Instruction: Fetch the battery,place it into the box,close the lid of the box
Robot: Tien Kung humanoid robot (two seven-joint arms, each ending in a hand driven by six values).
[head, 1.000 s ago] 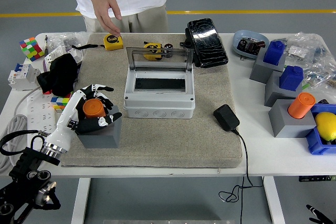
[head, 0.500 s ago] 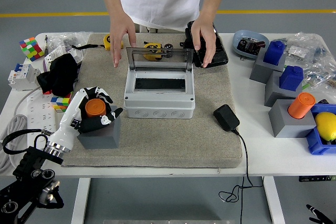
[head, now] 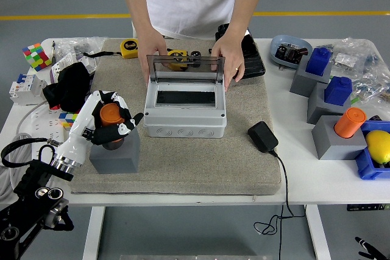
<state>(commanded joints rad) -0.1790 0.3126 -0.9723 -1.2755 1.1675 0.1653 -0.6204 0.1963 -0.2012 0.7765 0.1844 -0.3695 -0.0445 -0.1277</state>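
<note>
Battery [head: 111,118], orange, sits gripped in my left hand [head: 109,127], fingers curled round it above the grey block [head: 116,153], near left.

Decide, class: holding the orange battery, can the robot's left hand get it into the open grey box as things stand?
Probably yes. The left hand grips the orange battery just left of the grey box, whose lid stands open. The person's hands hold the lid's sides at the back, leaving the opening clear.
</note>
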